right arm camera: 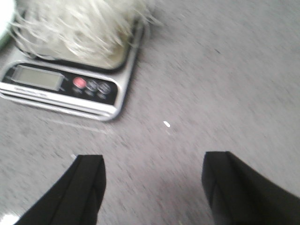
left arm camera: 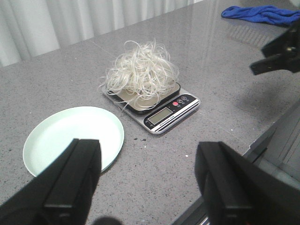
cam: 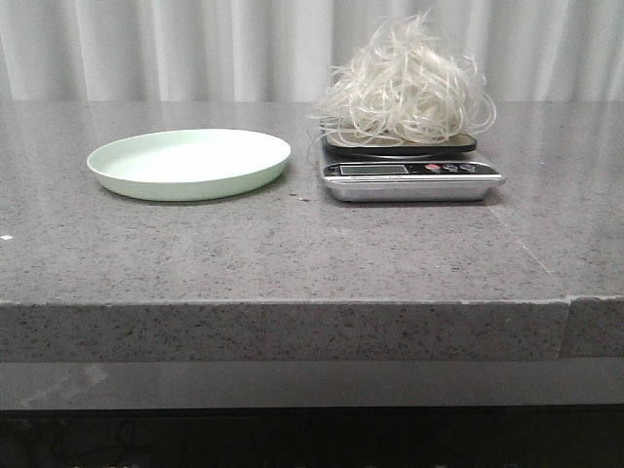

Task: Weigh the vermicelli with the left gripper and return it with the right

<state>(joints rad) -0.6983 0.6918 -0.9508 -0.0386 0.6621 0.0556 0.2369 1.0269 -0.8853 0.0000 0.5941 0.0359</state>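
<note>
the vermicelli, a fluffy tangle of thin whitish strands, sits heaped on the silver scale toward the surface's far edge, well apart from both hands. the left hand hovers released above the near edge, black angular fingers spread. the right hand is likewise released, near the scale. a smooth pale green plate lies empty left of the scale.

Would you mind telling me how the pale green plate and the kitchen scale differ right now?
The plate is round, pale green and holds nothing; the scale is rectangular, silver and black, and carries the vermicelli on its dark platform. The plate is plain, while the scale has a display and buttons along its front. The plate sits to the left of the scale. Both rest flat on the grey table, and no fingers touch either.
</note>
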